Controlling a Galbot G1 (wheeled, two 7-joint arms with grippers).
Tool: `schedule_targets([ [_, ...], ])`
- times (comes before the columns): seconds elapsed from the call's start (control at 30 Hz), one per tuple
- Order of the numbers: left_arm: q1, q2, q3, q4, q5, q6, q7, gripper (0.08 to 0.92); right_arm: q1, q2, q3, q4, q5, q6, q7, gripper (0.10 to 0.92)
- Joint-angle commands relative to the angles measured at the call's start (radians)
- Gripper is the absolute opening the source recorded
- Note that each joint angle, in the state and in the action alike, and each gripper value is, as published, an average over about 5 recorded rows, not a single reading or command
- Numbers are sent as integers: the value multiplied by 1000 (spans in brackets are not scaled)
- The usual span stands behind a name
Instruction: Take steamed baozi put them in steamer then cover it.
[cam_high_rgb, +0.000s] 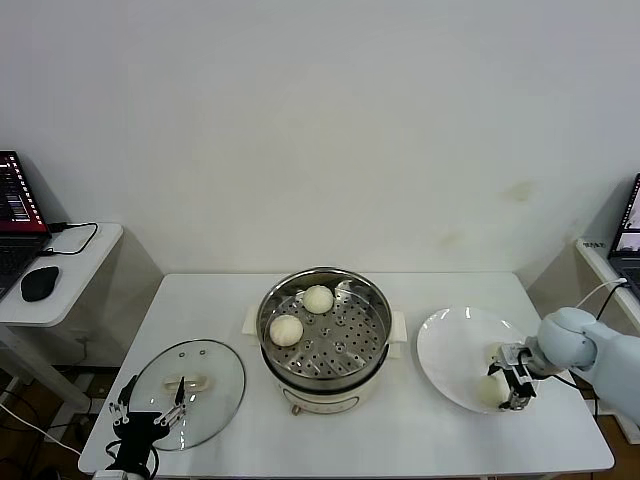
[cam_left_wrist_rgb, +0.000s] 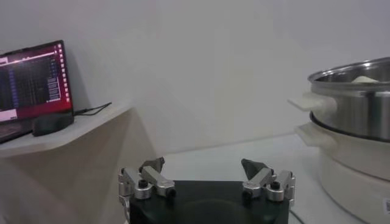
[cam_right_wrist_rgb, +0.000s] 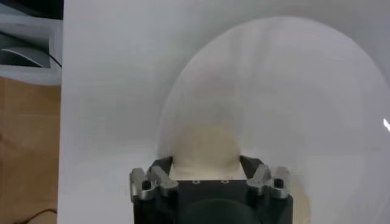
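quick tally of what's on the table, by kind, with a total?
Buns: 4, two in the steamer, two on the plate, one of them between the right tool's fingers
Steamer: 1
Glass lid: 1
White plate: 1
Total: 7

Much of the white plate lies between the right pincer and the uncovered steamer.

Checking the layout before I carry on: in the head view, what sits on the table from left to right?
Glass lid with the left gripper at its near edge → steamer holding two buns → white plate → right gripper, fingers around a bun on the plate.
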Motion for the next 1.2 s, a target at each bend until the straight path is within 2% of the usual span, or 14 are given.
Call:
schedule_targets([
  [0.03, 1, 1, 0, -1, 0, 0, 0, 823, -6, 9, 6, -9, -2, -4, 0, 635],
  [0.33, -6, 5, 1, -2, -3, 2, 0, 823, 175, -11, -81, 19, 61, -17, -14, 620],
  [0.6, -12, 12, 3, -4, -8, 2, 0, 823, 462, -1, -142, 39, 202, -35, -22, 619],
  [0.9, -13, 19, -4, -7, -20, 0, 0, 823, 856, 142, -356, 32, 332, -54, -11, 620],
  [1.2, -7, 20, -18, -7, -18, -6, 0, 823, 926, 334, -505, 123, 436, 5, 77, 628],
])
